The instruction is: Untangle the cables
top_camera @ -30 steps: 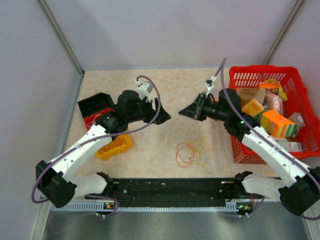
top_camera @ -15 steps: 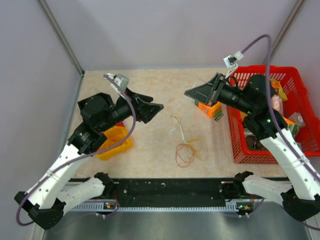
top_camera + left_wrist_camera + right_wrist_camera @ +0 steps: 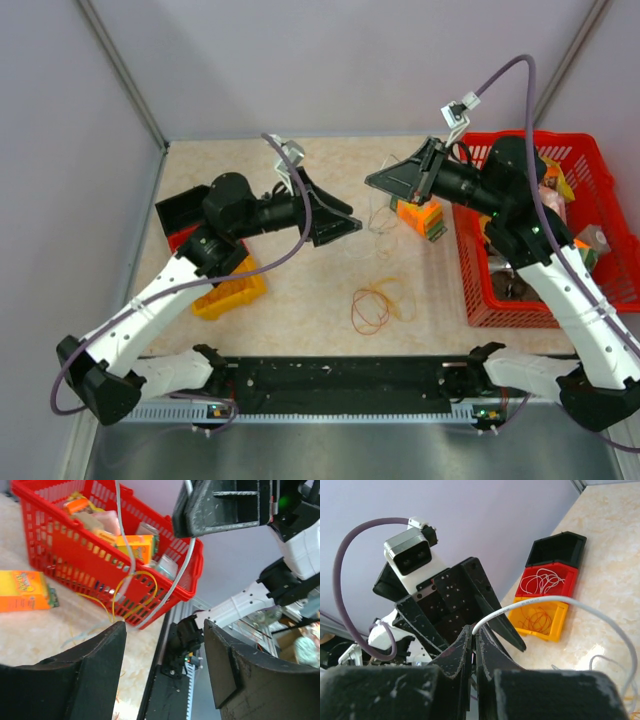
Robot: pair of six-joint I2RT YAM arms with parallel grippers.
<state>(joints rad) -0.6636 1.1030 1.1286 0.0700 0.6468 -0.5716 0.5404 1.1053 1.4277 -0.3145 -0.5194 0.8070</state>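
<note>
Nearest my end of the pale stone-patterned surface (image 3: 300,300), the thin red wire loop (image 3: 368,312) lies flat with a thin yellow strand (image 3: 402,297) across its far side, just where both lay a second ago. The change is above them. The thin white wire (image 3: 555,598), which half a second ago lay on the surface just beyond that loop, is now up in the air. It is pinched in the right claw (image 3: 474,630), whose fingers are pressed together on it, and from there it arcs over and hangs down.

The left claw (image 3: 165,630), spread wide and holding nothing, has swung in from the left and now faces the right one, with the hanging wire just ahead of its gap. In the left wrist view a second yellow loop (image 3: 137,587) seems to dangle with the white wire; I cannot tell whether it is snagged. I read this as the white wire coming free of the red loop, with the left claw lined up to take the slack.

Beyond, the small orange carton (image 3: 420,217) sits beside the red plastic basket (image 3: 478,290).
</note>
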